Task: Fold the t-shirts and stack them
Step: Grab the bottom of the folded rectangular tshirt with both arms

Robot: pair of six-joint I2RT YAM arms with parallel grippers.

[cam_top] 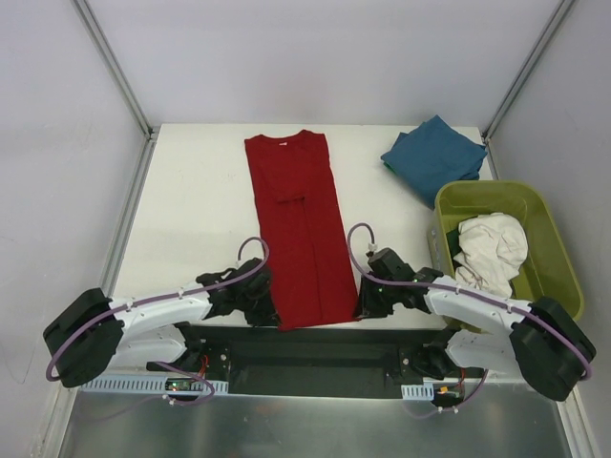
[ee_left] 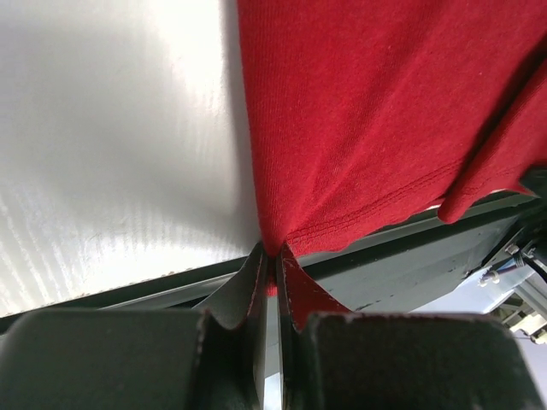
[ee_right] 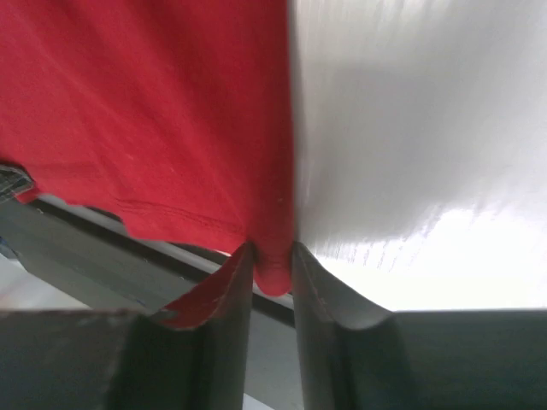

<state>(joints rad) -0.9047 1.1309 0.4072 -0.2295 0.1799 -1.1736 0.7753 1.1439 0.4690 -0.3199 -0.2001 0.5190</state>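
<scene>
The red t-shirt (cam_top: 296, 229) lies folded into a long narrow strip down the middle of the white table (cam_top: 196, 210), neck at the far end and hem at the near edge. My left gripper (cam_top: 272, 310) is at the hem's left corner. In the left wrist view it (ee_left: 275, 260) is shut on the red cloth (ee_left: 376, 111). My right gripper (cam_top: 363, 307) is at the hem's right corner. In the right wrist view its jaws (ee_right: 273, 256) stand narrow, and the red corner (ee_right: 145, 111) fills the gap between them. The teal-blue t-shirt (cam_top: 434, 157) lies folded at the far right. The white t-shirt (cam_top: 492, 248) is crumpled in the tub.
The olive-green tub (cam_top: 487, 188) stands at the table's right edge, just beyond my right arm. Grey walls and metal rails close in the table on the left, right and back. A dark gap runs under the shirt's hem along the table's near edge.
</scene>
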